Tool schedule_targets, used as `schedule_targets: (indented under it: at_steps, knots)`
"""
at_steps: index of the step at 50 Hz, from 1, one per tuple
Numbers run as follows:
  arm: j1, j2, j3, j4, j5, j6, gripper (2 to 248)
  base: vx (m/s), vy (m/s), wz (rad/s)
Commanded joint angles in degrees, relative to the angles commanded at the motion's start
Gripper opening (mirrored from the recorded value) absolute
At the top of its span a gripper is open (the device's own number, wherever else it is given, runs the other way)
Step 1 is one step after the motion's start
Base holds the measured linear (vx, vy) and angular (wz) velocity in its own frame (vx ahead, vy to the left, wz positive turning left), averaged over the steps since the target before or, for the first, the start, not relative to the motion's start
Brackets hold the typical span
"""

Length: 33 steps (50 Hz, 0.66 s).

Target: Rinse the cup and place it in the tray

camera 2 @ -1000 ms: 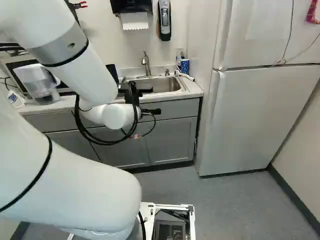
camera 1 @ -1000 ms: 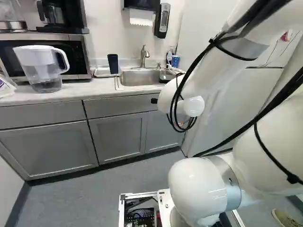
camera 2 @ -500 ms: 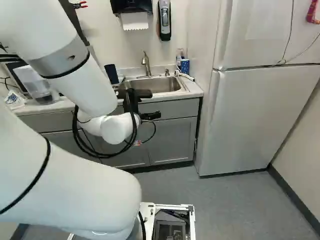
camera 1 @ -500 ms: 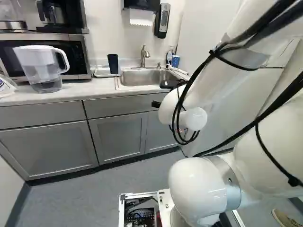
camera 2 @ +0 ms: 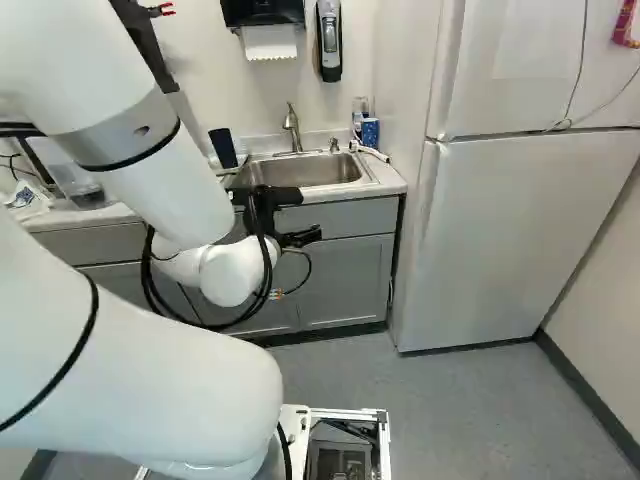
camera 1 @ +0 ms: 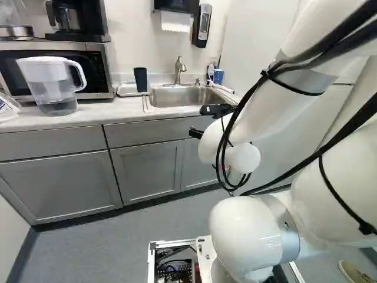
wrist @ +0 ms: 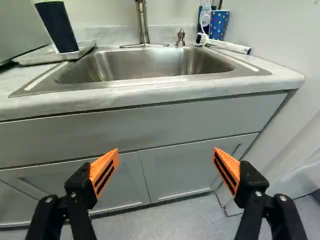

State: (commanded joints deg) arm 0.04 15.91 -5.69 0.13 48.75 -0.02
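Here we are in front of the sink (wrist: 150,86), our gripper (camera 2: 306,236) low beside the counter (wrist: 282,77), its orange-padded fingers (wrist: 106,171) spread wide open! And there's our dark cup (wrist: 56,25), standing in the tray (wrist: 36,59) just beside the basin. Across the sink, we spot a dotted blue cup (wrist: 219,25) with a white-handled brush (wrist: 230,47) near it.

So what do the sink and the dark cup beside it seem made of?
Sink: probably stainless steel, satin finish, going by its grey metallic sheen and soft reflections. Dark cup: likely matte plastic, as its side shows little shine, though coated metal is possible.
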Motion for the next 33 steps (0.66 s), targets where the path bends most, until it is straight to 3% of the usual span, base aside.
schedule_targets:
  at_steps: [33]
  knots:
    - [-0.04, 0.09, 0.69, -0.13, 1.25, 0.02, 247, 0.0, 0.0, 0.0]
